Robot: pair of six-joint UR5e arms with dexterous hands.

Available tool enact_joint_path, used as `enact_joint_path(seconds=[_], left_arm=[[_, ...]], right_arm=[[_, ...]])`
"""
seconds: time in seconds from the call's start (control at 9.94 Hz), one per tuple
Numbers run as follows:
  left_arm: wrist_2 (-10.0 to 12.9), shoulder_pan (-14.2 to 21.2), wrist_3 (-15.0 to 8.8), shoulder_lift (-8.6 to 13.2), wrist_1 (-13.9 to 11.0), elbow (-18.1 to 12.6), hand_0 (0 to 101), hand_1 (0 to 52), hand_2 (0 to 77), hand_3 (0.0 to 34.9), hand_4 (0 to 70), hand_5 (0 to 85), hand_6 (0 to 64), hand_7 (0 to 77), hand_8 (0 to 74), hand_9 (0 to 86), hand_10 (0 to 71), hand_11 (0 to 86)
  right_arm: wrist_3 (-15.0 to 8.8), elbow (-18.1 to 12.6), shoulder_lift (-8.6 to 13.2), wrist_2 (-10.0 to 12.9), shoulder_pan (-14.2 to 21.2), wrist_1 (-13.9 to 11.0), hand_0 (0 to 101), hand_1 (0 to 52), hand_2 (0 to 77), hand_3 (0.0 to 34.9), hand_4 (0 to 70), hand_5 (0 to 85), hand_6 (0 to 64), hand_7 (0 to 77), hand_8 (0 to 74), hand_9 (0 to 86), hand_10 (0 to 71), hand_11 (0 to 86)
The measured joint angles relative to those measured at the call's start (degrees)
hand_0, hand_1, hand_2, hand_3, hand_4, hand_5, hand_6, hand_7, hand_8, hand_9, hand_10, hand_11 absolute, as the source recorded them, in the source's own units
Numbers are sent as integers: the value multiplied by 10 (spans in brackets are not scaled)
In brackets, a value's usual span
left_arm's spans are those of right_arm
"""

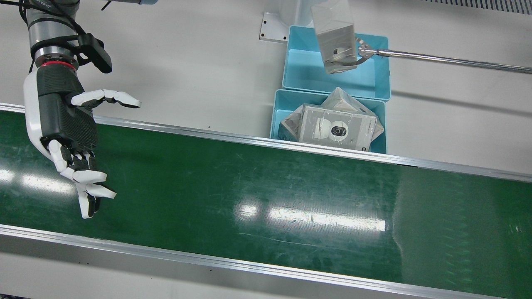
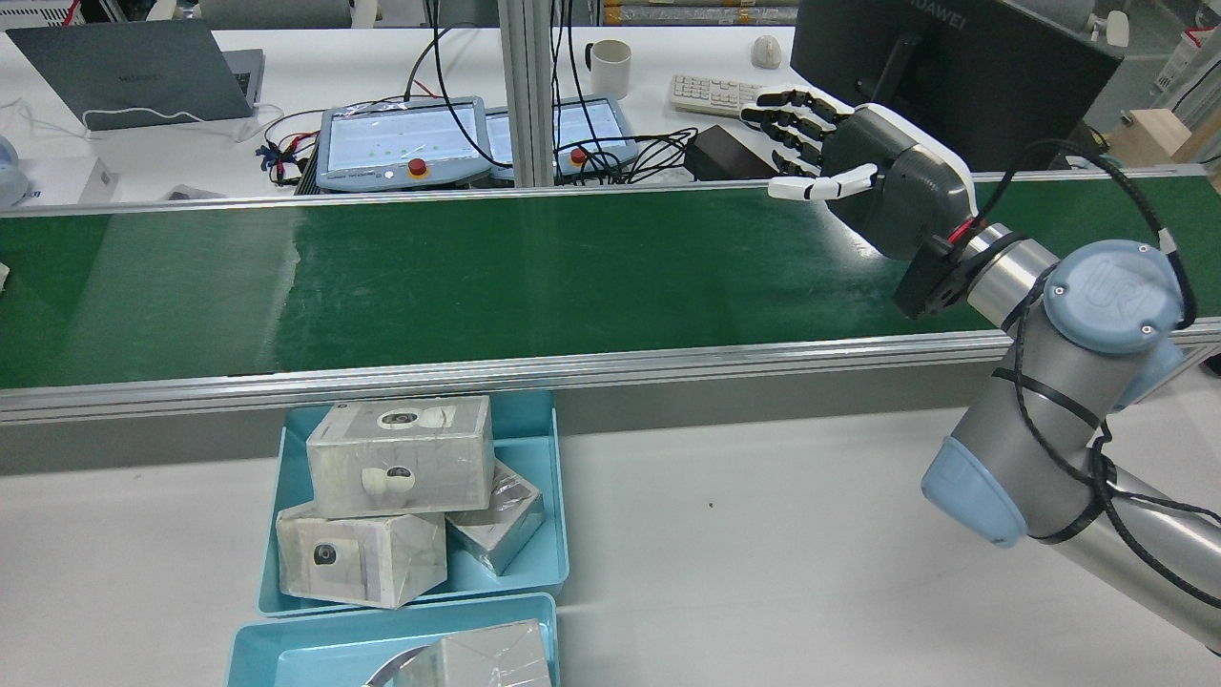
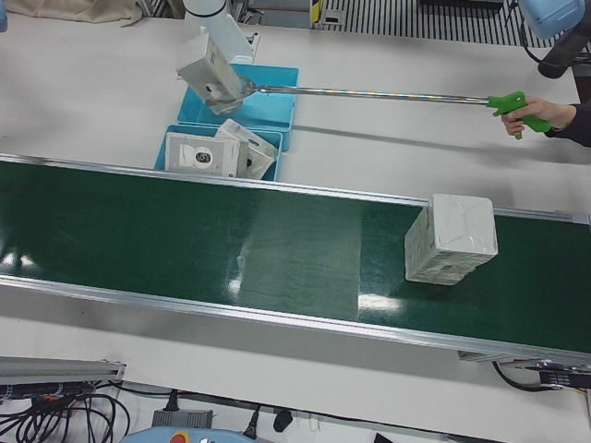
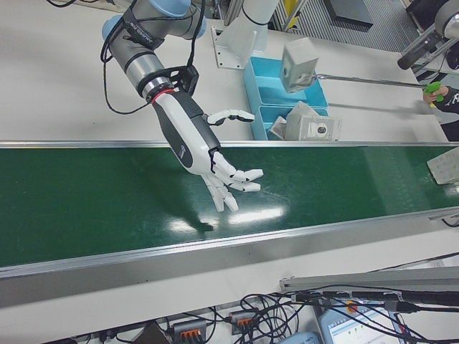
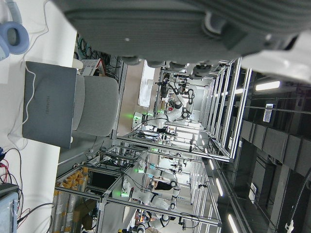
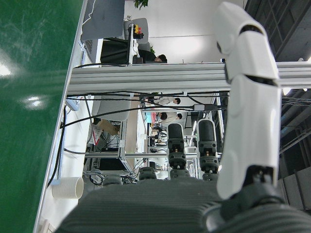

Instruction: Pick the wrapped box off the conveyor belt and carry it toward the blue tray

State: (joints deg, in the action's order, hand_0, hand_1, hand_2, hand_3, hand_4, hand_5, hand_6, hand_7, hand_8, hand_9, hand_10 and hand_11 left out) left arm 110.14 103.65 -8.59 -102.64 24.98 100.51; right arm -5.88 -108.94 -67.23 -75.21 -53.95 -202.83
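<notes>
A wrapped white box (image 3: 451, 238) stands on the green conveyor belt (image 1: 266, 199), far toward the robot's left side; it also shows at the edge of the right-front view (image 4: 448, 166). My right hand (image 1: 66, 124) is open and empty, fingers spread, hovering over the belt's other end (image 2: 878, 181) (image 4: 208, 158), far from the box. Two blue trays sit beside the belt: the near tray (image 1: 276, 112) holds several wrapped boxes, the far tray (image 1: 307, 66) lies behind it. Only a strip of my left hand (image 5: 160, 29) shows, in its own view, and its fingers are hidden.
A person's grabber pole (image 1: 449, 59) holds another wrapped box (image 1: 336, 41) above the far tray. The belt has raised metal rails (image 1: 249, 141) on both sides. Laptop, pendants, cables and a monitor (image 2: 954, 67) lie beyond the belt.
</notes>
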Motion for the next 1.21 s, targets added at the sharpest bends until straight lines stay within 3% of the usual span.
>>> enact_joint_path(seconds=[0.2,0.3,0.6,0.7,0.8,1.11,1.21], left_arm=[[0,0,0,0,0,0,0,0,5,0,0,11,0,5,0,0,5,0],[0,0,0,0,0,0,0,0,5,0,0,11,0,0,0,0,0,0],[0,0,0,0,0,0,0,0,5,0,0,11,0,0,0,0,0,0],[0,0,0,0,0,0,0,0,5,0,0,11,0,0,0,0,5,0],[0,0,0,0,0,0,0,0,5,0,0,11,0,5,0,0,5,0],[0,0,0,0,0,0,0,0,5,0,0,11,0,0,0,0,0,0],[0,0,0,0,0,0,0,0,5,0,0,11,0,0,0,0,0,0]], right_arm=[[0,4,0,0,0,3,472,142,207,128,82,333,27,218,0,44,0,16],[0,5,0,0,1,3,469,125,175,143,87,333,27,235,0,54,0,16],[0,6,1,0,1,2,468,131,185,149,104,333,33,235,0,54,0,16],[0,6,1,0,1,2,467,131,185,137,104,338,33,235,0,54,0,16],[0,7,1,1,1,2,467,131,185,162,104,333,33,235,0,54,0,16],[-2,13,4,3,2,2,467,131,185,156,104,333,33,235,0,54,0,16],[-2,14,5,4,2,2,467,131,185,168,98,338,33,245,0,54,0,16]])
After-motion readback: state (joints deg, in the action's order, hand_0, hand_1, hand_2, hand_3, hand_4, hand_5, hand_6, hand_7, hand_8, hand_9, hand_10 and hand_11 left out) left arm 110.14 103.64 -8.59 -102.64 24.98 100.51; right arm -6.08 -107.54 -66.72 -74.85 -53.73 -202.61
